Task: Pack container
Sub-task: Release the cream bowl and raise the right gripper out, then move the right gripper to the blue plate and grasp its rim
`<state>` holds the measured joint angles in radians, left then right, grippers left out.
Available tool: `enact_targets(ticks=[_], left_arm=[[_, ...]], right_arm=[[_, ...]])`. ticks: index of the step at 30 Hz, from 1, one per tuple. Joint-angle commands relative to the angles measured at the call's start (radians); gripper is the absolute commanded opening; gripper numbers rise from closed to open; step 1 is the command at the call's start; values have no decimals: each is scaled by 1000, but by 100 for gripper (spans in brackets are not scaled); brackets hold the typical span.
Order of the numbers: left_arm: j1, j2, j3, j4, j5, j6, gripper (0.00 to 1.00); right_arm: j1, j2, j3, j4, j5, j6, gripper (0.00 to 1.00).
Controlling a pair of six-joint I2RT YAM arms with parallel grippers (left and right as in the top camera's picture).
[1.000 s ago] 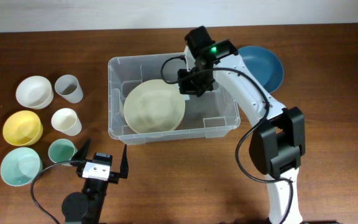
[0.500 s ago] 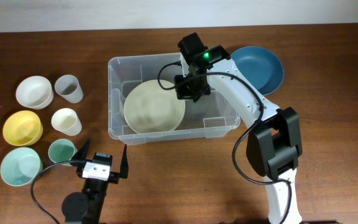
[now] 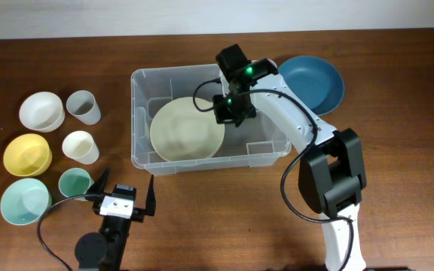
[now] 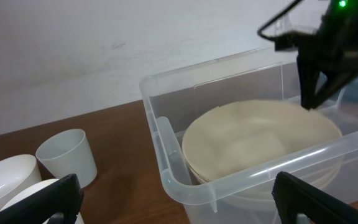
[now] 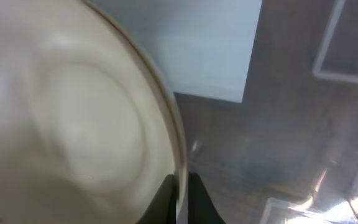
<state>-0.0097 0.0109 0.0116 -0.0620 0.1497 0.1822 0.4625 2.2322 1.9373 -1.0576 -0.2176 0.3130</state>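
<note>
The container (image 3: 137,78) is a large clear plastic bin at the table's middle. A cream plate (image 3: 185,129) lies tilted inside it, towards the left. My right gripper (image 3: 229,113) reaches into the bin and is shut and empty by the plate's right rim; the right wrist view shows the fingers (image 5: 180,200) shut together at the rim of the plate (image 5: 73,124), with the white label (image 5: 197,56) on the base beyond. My left gripper (image 3: 123,193) is open and empty near the front edge, facing the bin (image 4: 229,184) and plate (image 4: 260,134).
A dark blue bowl (image 3: 316,81) sits right of the bin. At the left stand a white bowl (image 3: 40,111), a grey cup (image 3: 84,107), a white cup (image 3: 80,147), a yellow bowl (image 3: 27,155), a green cup (image 3: 74,181) and a pale teal bowl (image 3: 25,202).
My right gripper has moved a little left and down into the bin, staying at the plate's right rim. The left arm has not moved.
</note>
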Motion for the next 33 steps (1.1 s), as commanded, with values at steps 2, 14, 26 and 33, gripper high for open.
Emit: enact_targets(ticks=[2,14,26,33], left_arm=[[6,-6,-3,-6,0,-9,100],[6,-6,-3,-6,0,-9,100],[6,-6,-3,-6,0,-9,100],[6,-6,-3,-6,0,-9,100]], right_arm=[[9,-13,-21,10,20,-5,4],[7,-14,109,-64,103,-13,4],[-14,-14,613,-372,259,31,25],[-244,-14,730,-524,397,213,93]])
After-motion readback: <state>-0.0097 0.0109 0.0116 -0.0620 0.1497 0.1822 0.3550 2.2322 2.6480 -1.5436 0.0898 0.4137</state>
